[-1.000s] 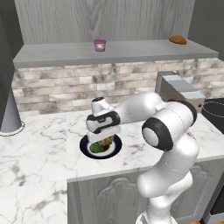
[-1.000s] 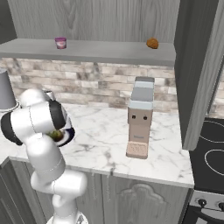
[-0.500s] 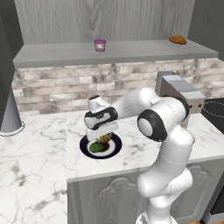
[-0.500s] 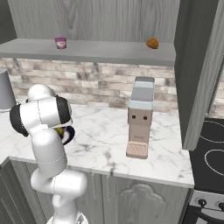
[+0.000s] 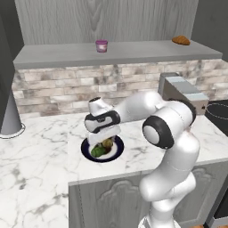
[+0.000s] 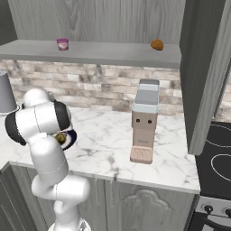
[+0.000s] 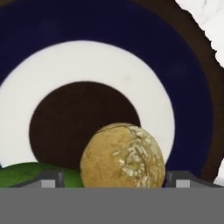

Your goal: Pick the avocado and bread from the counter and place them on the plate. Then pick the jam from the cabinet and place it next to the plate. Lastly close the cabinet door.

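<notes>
The plate (image 5: 116, 152) lies on the counter (image 5: 40, 164) with the green avocado (image 5: 97, 152) and the round brown bread (image 5: 107, 143) on it. My gripper (image 5: 103, 137) hangs just above them. In the hand view the bread (image 7: 122, 156) rests on the plate's white ring (image 7: 87, 61), and the avocado (image 7: 26, 175) lies to its left. The gripper (image 7: 114, 180) is open, its fingertips (image 7: 52, 179) spread on either side of the bread. The pink jam (image 5: 101, 46) stands on the cabinet (image 5: 111, 18) shelf, also seen as the jam (image 6: 62, 43).
A croissant-like piece (image 5: 181, 40) lies at the shelf's right end. A grey coffee machine (image 6: 144, 122) stands on the counter to the right of the plate. A grey cone-shaped object (image 5: 10, 118) stands at the far left. A tall grey panel (image 6: 203, 76) juts out beside the stove (image 6: 216, 153).
The jaws have spread apart and the bread now sits free on the plate beside the avocado. The arm's elbow has swung a little towards the wall.
</notes>
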Tool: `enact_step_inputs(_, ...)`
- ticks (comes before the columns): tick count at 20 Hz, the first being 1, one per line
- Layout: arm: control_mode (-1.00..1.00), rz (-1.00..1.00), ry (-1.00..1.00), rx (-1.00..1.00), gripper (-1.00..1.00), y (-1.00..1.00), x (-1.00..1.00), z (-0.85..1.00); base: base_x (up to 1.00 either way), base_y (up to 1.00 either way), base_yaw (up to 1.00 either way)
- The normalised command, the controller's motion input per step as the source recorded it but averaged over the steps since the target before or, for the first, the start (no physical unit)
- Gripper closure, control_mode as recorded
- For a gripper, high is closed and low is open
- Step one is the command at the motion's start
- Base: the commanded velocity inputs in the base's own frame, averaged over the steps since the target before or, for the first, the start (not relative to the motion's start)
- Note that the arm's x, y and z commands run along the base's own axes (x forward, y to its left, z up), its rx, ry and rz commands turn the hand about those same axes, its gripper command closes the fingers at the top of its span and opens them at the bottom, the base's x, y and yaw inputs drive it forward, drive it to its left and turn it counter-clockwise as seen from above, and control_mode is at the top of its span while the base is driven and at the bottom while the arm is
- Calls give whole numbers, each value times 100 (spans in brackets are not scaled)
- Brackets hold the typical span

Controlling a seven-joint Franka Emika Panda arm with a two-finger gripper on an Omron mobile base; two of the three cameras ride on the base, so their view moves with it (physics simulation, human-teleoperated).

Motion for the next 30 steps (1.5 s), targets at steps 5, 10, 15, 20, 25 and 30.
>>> enact_step_inputs(5,-100,0,-20,3,-100,-2,-52,42,0,0,0)
enact_step_inputs(10,-100,0,-40,3,-100,-7,-42,75,0,0,0)
enact_step_inputs(15,-100,0,-37,8,-100,-14,-39,75,0,0,0)
enact_step_inputs(20,-100,0,-23,13,-100,-21,-32,75,0,0,0)
enact_step_inputs(25,-100,0,-13,14,-100,-22,-23,78,0,0,0)
enact_step_inputs(30,-100,0,-16,9,-100,-2,-13,91,0,0,0)
